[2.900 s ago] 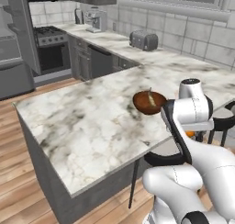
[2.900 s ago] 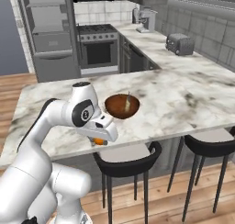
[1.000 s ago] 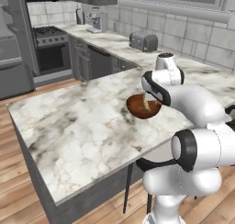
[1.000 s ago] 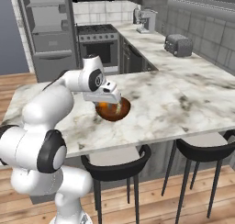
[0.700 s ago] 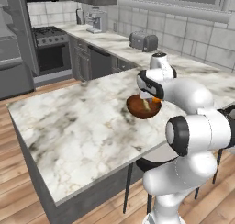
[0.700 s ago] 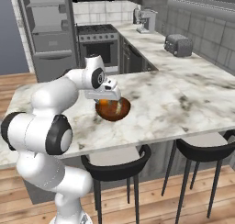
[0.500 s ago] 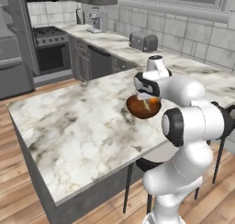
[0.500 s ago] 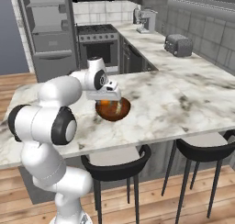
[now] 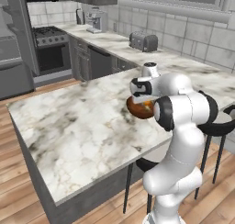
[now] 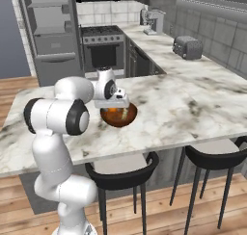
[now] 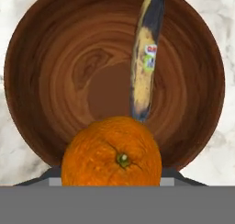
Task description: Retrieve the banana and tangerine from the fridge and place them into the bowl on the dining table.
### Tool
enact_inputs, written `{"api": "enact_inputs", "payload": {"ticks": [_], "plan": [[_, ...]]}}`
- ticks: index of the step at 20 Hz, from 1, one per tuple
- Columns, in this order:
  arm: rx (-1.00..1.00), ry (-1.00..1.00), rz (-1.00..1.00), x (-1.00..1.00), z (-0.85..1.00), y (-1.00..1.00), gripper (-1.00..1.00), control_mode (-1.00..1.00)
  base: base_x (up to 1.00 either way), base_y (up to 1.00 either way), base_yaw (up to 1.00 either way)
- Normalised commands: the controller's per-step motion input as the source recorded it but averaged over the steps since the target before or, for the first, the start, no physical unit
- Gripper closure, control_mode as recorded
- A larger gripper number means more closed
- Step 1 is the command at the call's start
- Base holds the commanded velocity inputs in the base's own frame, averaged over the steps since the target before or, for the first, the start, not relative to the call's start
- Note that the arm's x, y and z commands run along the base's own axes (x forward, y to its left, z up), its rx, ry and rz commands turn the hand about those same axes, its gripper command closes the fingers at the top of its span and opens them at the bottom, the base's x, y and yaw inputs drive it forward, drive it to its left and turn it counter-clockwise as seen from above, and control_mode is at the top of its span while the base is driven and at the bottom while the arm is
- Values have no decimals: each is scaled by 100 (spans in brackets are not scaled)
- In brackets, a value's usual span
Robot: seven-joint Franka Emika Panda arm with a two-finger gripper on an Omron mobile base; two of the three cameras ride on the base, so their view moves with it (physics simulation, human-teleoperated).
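**Tangerine sitting right over the bowl, banana already inside**

So here's what you've got on screen. In the hand view the tangerine (image 11: 111, 153) is big and close at the bottom, round, bright orange, with that pebbly dimpled skin and a little greenish stem dot facing the camera. It sits right where the fingertips would be and hides them, so you can't see the pads themselves; going by how the fruit hangs there above the bowl (image 11: 55, 71), the fingers look clamped on it.

The bowl is a shallow round one, reddish-brown with swirly wood grain and a darker flat circle at the bottom. The banana (image 11: 144, 62) lies inside it, leaning up the far wall, long and slightly curved, yellow with heavy brown-black patches and a small sticker on the skin.

From the base cameras you see the gripper (image 10: 111, 103) hovering directly over the bowl (image 10: 119, 117) on the dining table (image 10: 193, 109), white marble with grey-brown veining, smooth and glossy. Your white arm folds over with its dark joints. Two black stools (image 10: 123, 174) with curved seats tuck under the table edge, and a metal toaster (image 9: 143, 41) sits on the back counter (image 9: 114, 43).
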Motion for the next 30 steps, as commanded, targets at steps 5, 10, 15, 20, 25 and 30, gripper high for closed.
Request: {"api": "enact_inputs", "payload": {"ticks": [5,10,15,20,25,30], "plan": [[3,0,10,63,-34,0,100,-100,0,0,0],[2,0,10,55,-35,0,100,-100,0,0,0],[1,0,10,57,-36,0,100,-100,0,0,0],[2,0,9,47,-28,0,100,-100,0,0,0],[5,0,8,30,-19,0,-100,-100,0,0,0],[7,-7,8,-6,0,0,-100,-100,0,0,0]]}}
